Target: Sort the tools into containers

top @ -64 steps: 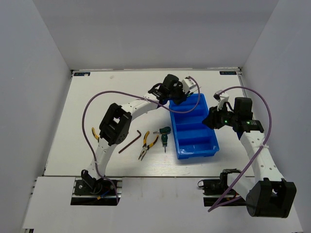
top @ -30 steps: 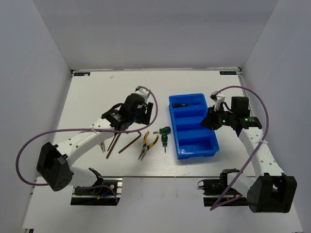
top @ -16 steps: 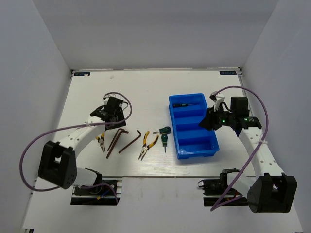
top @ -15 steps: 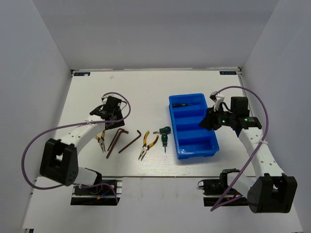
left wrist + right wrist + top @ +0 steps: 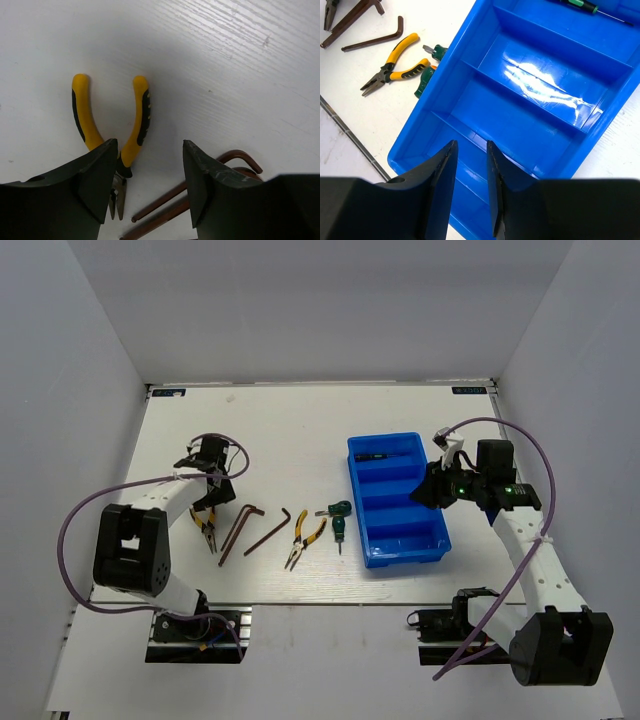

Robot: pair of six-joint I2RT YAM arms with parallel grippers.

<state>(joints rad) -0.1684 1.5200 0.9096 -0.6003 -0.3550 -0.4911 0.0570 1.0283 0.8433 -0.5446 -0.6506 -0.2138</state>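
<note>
Now: left gripper [image 5: 147, 192] over pliers [image 5: 140, 115], right gripper [image 5: 470, 185] at tray [image 5: 400, 505].
Left jaws spread above yellow pliers; two hex keys [image 5: 240, 534] at their 3 o'clock. Right jaws narrowly parted above the blue tray's 3 o'clock side, holding nothing. The screwdriver [image 5: 385, 454] lies in its 12 o'clock compartment.

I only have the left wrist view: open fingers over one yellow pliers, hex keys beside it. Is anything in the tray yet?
Observer: Yes, a thin screwdriver lies in the far compartment of the blue tray.
Operator: Are there tools on the table that I can't see?
Observer: A second yellow pliers and a stubby green-black tool lie just left of the tray.
Operator: And the other arm?
Observer: The right gripper hovers over the tray's right side, holding nothing.
</note>
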